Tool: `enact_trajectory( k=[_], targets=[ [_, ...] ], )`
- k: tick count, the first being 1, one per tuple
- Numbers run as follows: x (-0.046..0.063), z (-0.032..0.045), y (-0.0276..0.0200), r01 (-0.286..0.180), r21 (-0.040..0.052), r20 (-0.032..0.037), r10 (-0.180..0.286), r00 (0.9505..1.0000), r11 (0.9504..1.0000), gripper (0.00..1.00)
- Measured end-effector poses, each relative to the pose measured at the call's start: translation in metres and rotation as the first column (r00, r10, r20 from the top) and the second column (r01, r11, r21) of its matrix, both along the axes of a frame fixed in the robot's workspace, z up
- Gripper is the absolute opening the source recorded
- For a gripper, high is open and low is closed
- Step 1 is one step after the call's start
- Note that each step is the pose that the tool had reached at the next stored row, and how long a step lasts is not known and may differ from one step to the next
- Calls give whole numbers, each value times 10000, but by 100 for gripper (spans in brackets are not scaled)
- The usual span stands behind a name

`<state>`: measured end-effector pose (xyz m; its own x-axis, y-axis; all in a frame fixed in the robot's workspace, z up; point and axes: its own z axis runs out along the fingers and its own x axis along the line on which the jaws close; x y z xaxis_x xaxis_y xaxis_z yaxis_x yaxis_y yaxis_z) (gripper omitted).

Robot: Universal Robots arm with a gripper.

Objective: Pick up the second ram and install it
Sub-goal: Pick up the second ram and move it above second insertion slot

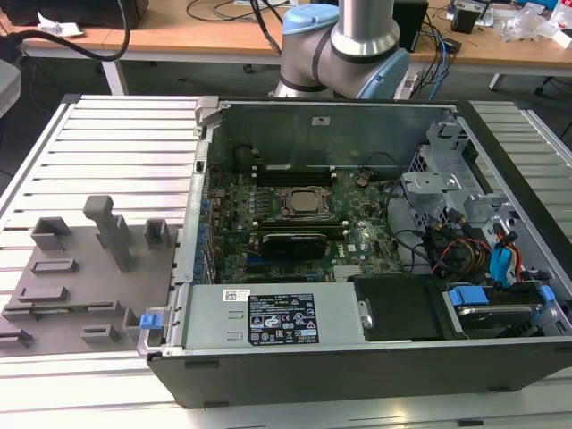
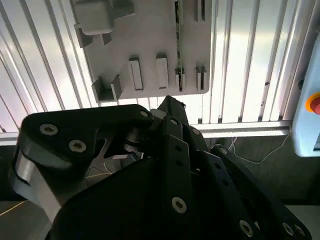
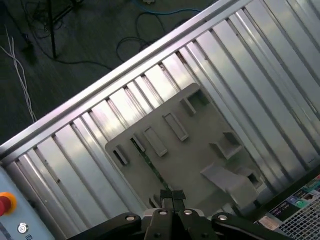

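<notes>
The second ram (image 3: 149,161) is a thin green stick standing on edge in a slot of the gray fixture plate (image 3: 190,160). In the second wrist view the ram (image 2: 177,45) runs along the same plate (image 2: 150,45). My gripper (image 3: 171,194) hovers above the plate, well clear of it, with its black fingertips pressed together and nothing between them. In the second wrist view the gripper (image 2: 170,105) points at the plate's near edge, close to the ram's end. The open computer case (image 1: 223,313) holds the motherboard (image 1: 357,241) with long black memory slots (image 1: 290,225).
The fixture plate (image 1: 71,286) lies on a ribbed aluminium table (image 1: 116,152) at the exterior view's left, beside the case. Gray blocks (image 1: 112,228) rise from the plate. A red button (image 3: 4,204) sits on a panel at the table's edge. Cables lie on the floor (image 3: 75,45).
</notes>
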<state>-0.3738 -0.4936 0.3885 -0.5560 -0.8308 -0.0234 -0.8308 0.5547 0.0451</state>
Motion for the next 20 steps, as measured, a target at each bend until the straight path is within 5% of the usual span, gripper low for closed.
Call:
enact_trajectory(
  k=[2,8,14,20],
  targets=[
    [0,0,0,-665,0,0,665,9978,9978,11],
    [0,0,0,-1984,0,0,1984,9801,9801,11],
    [1,0,0,-3359,0,0,3359,9419,9419,11],
    [0,0,0,-4102,0,0,4102,9120,9120,11]
  ],
)
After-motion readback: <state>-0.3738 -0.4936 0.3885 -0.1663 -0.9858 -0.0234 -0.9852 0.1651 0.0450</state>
